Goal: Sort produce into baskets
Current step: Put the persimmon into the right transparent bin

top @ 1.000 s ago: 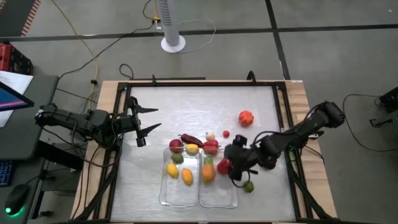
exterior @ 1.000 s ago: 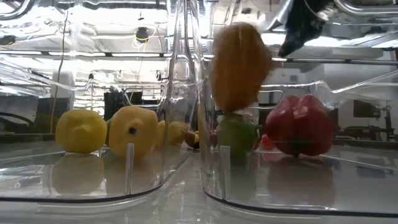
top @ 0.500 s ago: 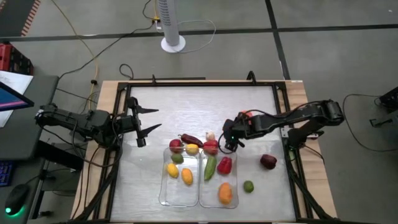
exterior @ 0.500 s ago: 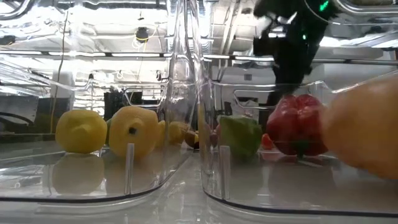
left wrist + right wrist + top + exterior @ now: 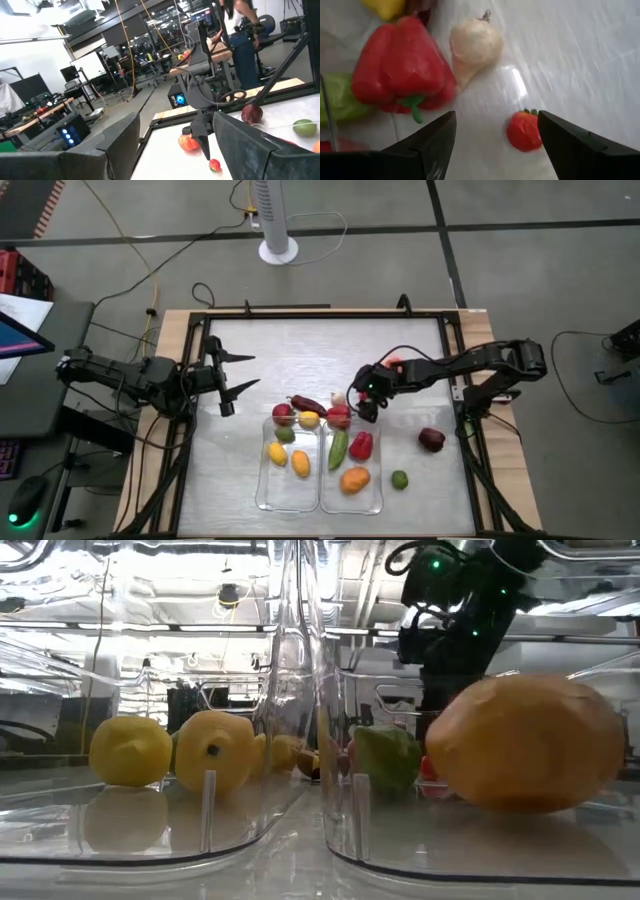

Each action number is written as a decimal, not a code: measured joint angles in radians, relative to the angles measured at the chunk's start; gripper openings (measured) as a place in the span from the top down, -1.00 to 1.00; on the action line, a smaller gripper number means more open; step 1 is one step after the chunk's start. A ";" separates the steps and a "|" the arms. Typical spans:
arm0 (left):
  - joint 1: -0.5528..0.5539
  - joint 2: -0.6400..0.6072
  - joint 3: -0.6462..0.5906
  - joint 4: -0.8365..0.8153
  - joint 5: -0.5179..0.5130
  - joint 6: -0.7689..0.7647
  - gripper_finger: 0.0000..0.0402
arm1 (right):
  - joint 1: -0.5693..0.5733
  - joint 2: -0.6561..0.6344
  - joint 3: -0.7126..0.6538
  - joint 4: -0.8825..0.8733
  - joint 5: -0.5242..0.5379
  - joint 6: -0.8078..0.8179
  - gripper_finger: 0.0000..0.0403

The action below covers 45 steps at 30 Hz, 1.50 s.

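The left gripper [image 5: 232,383] waits at the table's left edge, its two fingers spread apart and holding nothing, well apart from the produce. To its right, two clear baskets stand side by side at the near middle of the table [image 5: 300,345]. The left basket [image 5: 268,492] holds two yellow pieces [image 5: 277,451] and a green one [image 5: 286,434]; a maroon chili [image 5: 306,403], a red apple [image 5: 283,414] and a yellow lemon [image 5: 310,419] lie at its far rim. The right basket [image 5: 372,498] holds a long green vegetable [image 5: 338,448], a red pepper [image 5: 361,444] and an orange fruit [image 5: 354,479], which fills the near side of the low view. Just beyond that basket sit another red pepper [image 5: 402,62], a pale garlic bulb [image 5: 472,47] and a small red strawberry [image 5: 524,131]. The right gripper [image 5: 366,399] hangs over them, its fingers apart, gripping nothing, the strawberry between them. Farther right lie an orange tomato [image 5: 397,364], a dark maroon fruit [image 5: 431,440] and a green lime [image 5: 399,479].
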 joint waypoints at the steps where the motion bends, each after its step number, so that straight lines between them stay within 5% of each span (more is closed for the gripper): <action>1: 0.000 0.000 0.000 -0.001 0.000 0.000 -0.19 | -0.005 0.006 -0.002 0.005 -0.006 -0.005 -0.52; 11: 0.000 0.000 0.000 -0.007 0.002 0.000 -0.19 | -0.024 0.042 -0.005 0.029 -0.014 -0.053 -0.52; 26: 0.000 0.000 0.000 -0.007 0.003 0.003 -0.19 | 0.117 -0.014 0.081 -0.099 0.136 0.007 -0.52; 39: 0.000 0.000 0.000 -0.019 0.004 0.000 -0.19 | -0.020 -0.016 0.044 -0.061 0.127 -0.262 -0.52; 45: 0.000 0.000 0.000 -0.025 0.004 0.003 -0.19 | -0.064 -0.017 -0.051 0.051 0.095 -0.252 -0.52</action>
